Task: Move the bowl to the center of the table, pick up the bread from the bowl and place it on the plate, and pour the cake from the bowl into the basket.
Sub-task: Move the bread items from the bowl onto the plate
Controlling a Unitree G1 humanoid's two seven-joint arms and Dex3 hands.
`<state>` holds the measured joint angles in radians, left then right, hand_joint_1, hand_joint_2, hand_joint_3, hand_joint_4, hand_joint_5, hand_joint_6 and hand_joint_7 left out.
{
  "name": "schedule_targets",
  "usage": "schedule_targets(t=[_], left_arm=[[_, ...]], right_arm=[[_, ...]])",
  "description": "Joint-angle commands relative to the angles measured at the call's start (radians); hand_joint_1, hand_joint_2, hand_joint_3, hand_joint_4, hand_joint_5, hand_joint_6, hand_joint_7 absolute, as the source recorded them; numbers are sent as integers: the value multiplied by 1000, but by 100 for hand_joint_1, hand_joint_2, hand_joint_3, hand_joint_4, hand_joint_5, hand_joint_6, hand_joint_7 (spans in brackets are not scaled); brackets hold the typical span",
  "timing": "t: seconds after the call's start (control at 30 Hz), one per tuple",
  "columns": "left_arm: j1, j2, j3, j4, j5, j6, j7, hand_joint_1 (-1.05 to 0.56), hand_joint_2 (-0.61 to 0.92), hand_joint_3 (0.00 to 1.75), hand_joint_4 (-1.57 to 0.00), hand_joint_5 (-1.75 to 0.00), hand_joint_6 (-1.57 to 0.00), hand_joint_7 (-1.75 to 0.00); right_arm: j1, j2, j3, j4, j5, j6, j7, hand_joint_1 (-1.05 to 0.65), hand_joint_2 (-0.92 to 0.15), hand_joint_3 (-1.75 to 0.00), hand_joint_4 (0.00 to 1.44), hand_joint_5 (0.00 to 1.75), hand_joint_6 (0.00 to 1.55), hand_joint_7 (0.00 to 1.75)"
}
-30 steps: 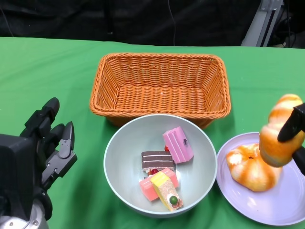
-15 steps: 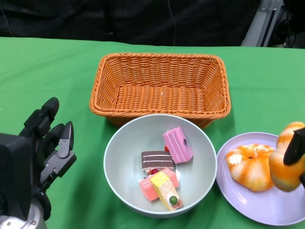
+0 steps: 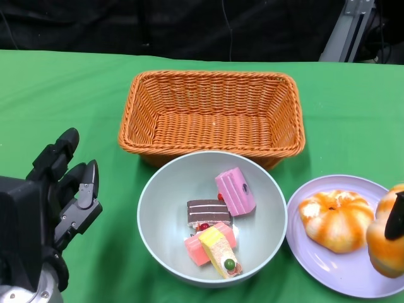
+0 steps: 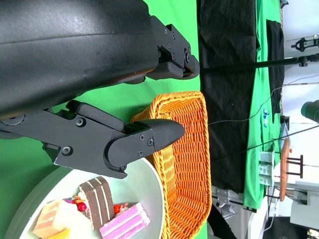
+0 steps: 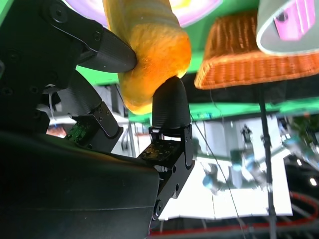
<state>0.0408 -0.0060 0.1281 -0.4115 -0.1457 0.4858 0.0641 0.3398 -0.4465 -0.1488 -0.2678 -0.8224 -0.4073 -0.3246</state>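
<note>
Second bread roll held low over the plate's 3 o'clock edge, not yet let go.

The right black hand (image 5: pixel 124 74) grips the elongated golden-orange bread roll (image 3: pixel 386 243) between its fingers (image 5: pixel 169 107), just beside the round pumpkin-shaped orange bun (image 3: pixel 336 219) already lying on the pale lilac plate (image 3: pixel 328 268). Letting go here risks the roll tipping off the rim, since it sits so near the plate's outer edge, or knocking against the bun. The left black hand (image 3: pixel 63 189) hangs with its fingers apart and nothing in them at 9 o'clock of the pale grey-green bowl (image 3: pixel 154 208), which holds the pink, chocolate and yellow cake slices (image 3: pixel 218 224). The woven orange wicker basket (image 3: pixel 211 110) stands at the bowl's 12 o'clock, touching or nearly so. Nothing stands between bowl and basket on the green table cloth (image 3: pixel 63 95), so the pour looks unobstructed.
</note>
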Motion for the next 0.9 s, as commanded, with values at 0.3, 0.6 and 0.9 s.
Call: schedule_targets(t=[0.3,0.6,0.9], left_arm=[[5,-2,7,-23,-2,4,6,-45,92,74,0,-44,-31,-2],[14,0,4,-23,-7,-15,-9,-45,92,75,0,-48,-29,-1],[24,-5,4,-47,-17,-3,-5,-45,92,73,0,-49,-30,-1]], right_arm=[[-19,-21,21,-7,-15,55,89,-9,-30,-133,94,175,69,175],[-70,-47,61,55,-22,80,136,-12,-33,-128,94,175,70,175],[-187,-84,157,94,-19,228,410,-23,-68,-57,69,148,80,53]])
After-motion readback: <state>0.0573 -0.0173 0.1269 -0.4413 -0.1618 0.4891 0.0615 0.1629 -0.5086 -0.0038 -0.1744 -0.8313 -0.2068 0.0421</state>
